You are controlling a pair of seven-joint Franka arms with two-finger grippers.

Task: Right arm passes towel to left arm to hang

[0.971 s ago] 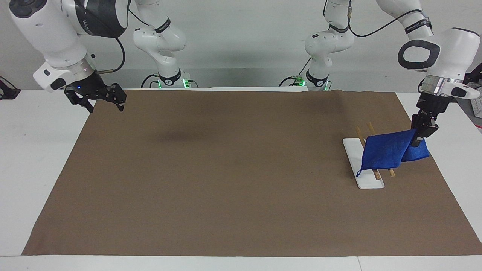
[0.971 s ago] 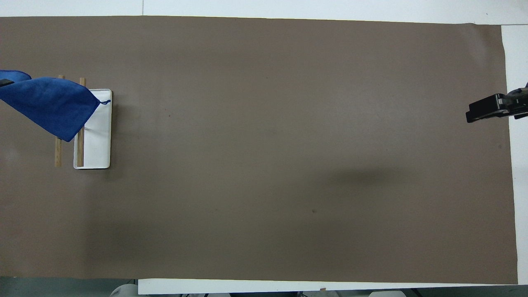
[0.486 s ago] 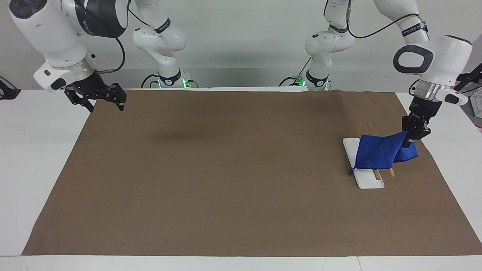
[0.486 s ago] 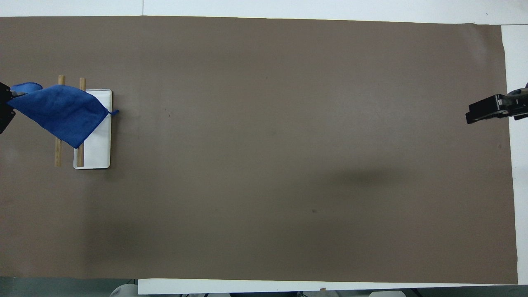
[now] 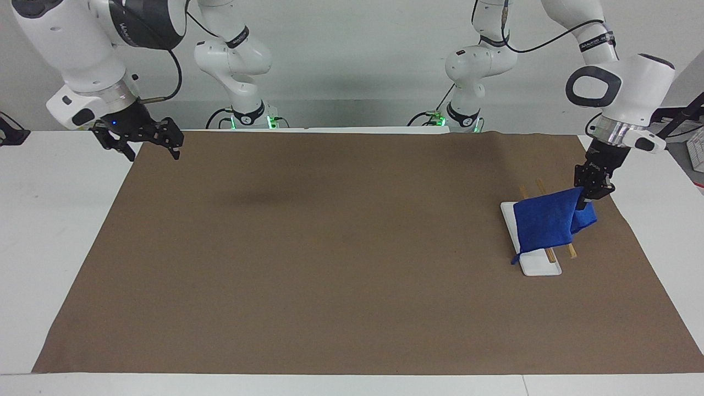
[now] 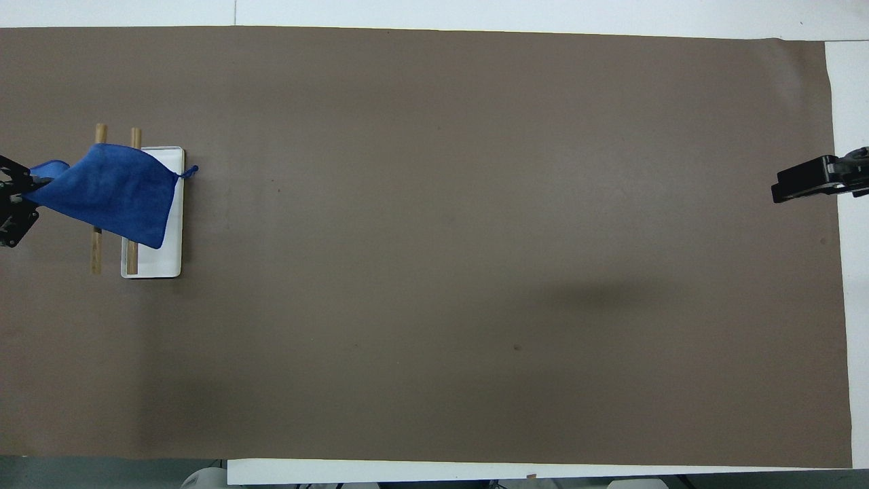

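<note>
Brown-papered white table (image 5: 341, 247): your left pincer (image 5: 586, 199) grips the royal-blue terry towel (image 5: 544, 225), draped over the wooden-rod rack (image 5: 542, 250); draping looks done, release is starting. Right pincer (image 5: 148, 147) waits open.

Blue towel (image 5: 544, 226) draped over the wooden rack (image 5: 550, 254).

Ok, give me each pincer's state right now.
Left pincer: at a corner of the small royal-blue terry towel draped over the rack; grip cannot be told.
Right pincer: open, holding nothing, waiting.
</note>
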